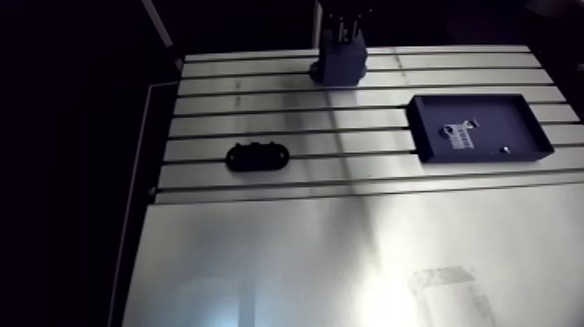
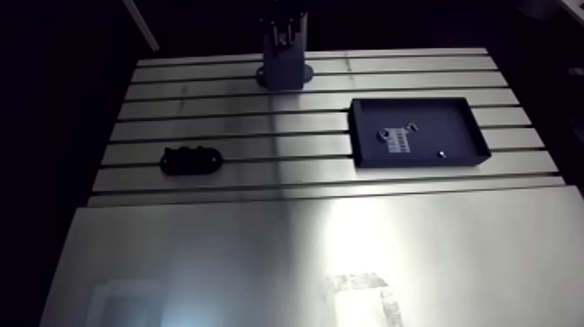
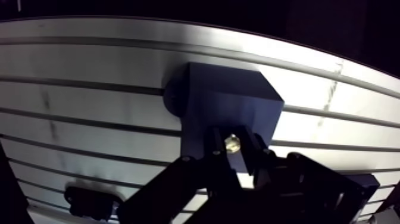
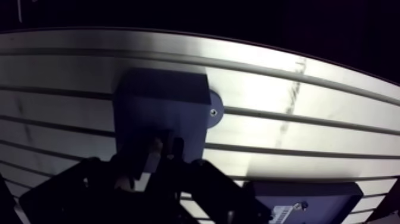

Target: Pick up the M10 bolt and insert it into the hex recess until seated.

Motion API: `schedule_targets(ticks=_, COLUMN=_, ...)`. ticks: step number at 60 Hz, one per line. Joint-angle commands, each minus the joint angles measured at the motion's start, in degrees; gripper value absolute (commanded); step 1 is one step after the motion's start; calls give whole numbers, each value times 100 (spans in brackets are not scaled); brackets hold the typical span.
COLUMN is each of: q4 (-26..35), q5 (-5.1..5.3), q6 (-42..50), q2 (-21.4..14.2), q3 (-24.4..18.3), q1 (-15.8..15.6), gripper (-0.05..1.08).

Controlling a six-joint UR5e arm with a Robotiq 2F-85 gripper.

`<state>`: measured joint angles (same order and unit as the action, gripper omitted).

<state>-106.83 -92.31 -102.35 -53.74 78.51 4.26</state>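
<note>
In the wrist view my gripper is shut on a small bolt; its pale metal end shows between the two dark fingertips. Directly beneath them stands a dark blue block with a round foot flange, set on the slotted table. The bolt hangs over the near part of the block's top face; any hex recess is hidden by the fingers. In the arm view the gripper comes down onto the same block at the table's far edge.
A dark blue tray with a white label and a few small parts lies at the right. To the left a black oval part rests on the slotted aluminium table. A smooth metal plate covers the near half.
</note>
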Motion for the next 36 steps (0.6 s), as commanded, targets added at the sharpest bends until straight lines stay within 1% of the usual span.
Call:
schedule_targets(ticks=1, q4=0, q5=6, q6=-8, q2=0, q3=11, q1=-4, gripper=71)
schedule_targets(ticks=36, q4=0, q5=-10, q6=-237, q2=0, q3=-25, q1=-4, gripper=72)
